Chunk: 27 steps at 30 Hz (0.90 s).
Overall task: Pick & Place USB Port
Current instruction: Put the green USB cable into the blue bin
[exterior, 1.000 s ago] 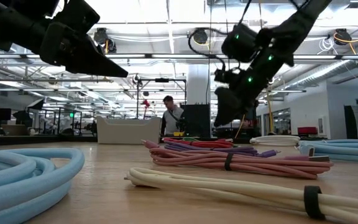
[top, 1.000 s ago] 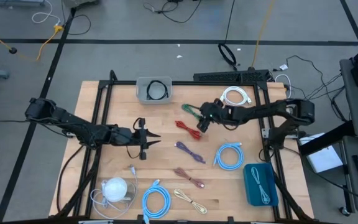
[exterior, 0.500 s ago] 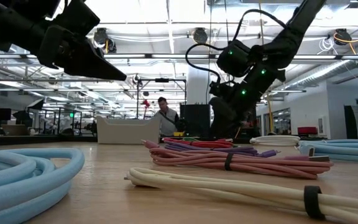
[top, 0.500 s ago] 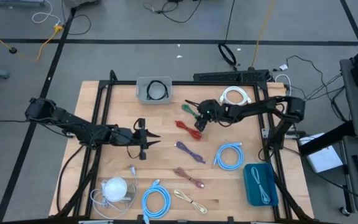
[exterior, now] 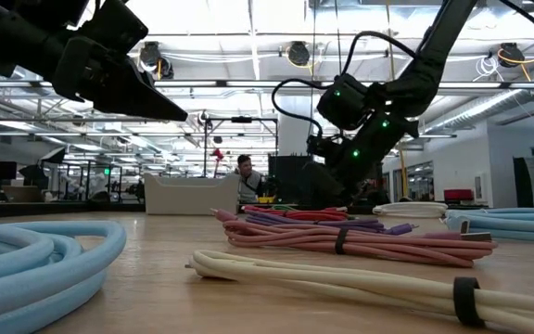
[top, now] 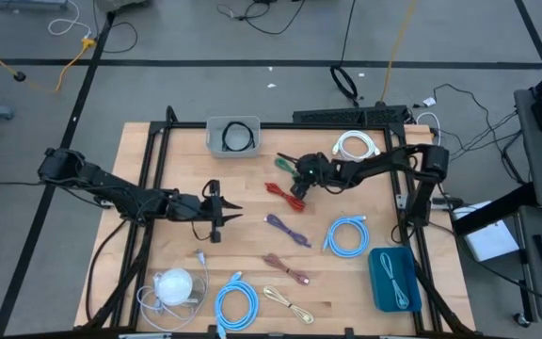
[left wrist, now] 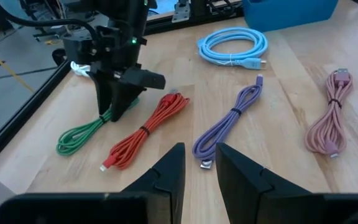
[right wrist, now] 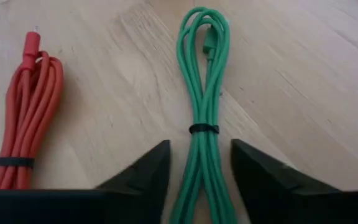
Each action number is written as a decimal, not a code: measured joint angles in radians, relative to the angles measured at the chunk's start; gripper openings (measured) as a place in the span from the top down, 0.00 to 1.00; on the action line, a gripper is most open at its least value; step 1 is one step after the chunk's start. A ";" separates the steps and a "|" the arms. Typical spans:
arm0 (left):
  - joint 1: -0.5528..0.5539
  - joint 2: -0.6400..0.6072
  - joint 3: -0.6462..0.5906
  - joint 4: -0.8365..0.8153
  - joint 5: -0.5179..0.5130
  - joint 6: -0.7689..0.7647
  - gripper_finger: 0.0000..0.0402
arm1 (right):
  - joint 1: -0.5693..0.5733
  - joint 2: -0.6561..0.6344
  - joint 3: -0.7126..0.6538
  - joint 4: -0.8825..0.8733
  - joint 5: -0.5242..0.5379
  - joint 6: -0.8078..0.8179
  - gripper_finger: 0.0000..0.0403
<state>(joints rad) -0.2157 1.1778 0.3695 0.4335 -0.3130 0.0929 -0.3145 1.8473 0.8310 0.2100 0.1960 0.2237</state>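
Observation:
A green cable bundle [right wrist: 202, 93] with a black tie lies flat on the wooden table, also seen in the high view [top: 284, 167]. A red cable bundle [right wrist: 23, 112] lies beside it. My right gripper [right wrist: 201, 148] is open and low over the green cable, one finger on each side of it near the tie, pointing down; it also shows in the high view [top: 296, 184] and the left wrist view [left wrist: 114, 109]. I cannot see it touch the cable. My left gripper [top: 231, 214] is open and empty above the table's left middle, and its fingers show in its own wrist view [left wrist: 199, 165].
Purple [top: 288, 229], pink [top: 285, 268] and cream [top: 288, 303] bundles lie in the middle. Blue coils [top: 346, 235] [top: 236, 303] and a white coil [top: 358, 146] lie around them. A grey bin [top: 216, 141] stands at the far edge and a teal box [top: 377, 282] at the near right. A person stands in the room behind [exterior: 244, 176].
My right gripper has come down and a little toward the table's left edge, onto the green cable. My left arm has kept still.

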 joint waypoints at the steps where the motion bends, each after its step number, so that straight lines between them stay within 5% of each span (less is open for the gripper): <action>1: 0.000 0.000 0.000 0.000 0.000 0.000 0.78 | 0.003 0.000 0.000 0.000 0.005 -0.001 0.71; 5: 0.000 0.000 0.000 0.000 -0.001 0.000 0.78 | 0.026 0.001 0.000 -0.003 0.051 -0.031 0.94; 10: 0.000 0.000 0.000 0.000 -0.003 0.000 0.78 | 0.068 -0.015 -0.001 -0.028 0.148 -0.046 0.95; 15: 0.000 0.000 0.000 -0.006 -0.003 0.000 0.78 | 0.159 -0.175 -0.004 -0.228 0.275 -0.034 0.99; 22: 0.000 0.000 0.000 -0.018 -0.003 -0.010 0.78 | 0.357 -0.560 0.057 -0.674 0.392 0.269 0.99; 27: -0.004 0.000 0.000 -0.024 -0.003 -0.016 0.78 | 0.568 -0.752 0.099 -1.012 0.426 0.649 0.99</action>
<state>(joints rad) -0.2193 1.1782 0.3695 0.4093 -0.3161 0.0765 0.2535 1.0958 0.9298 -0.8016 0.6225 0.8730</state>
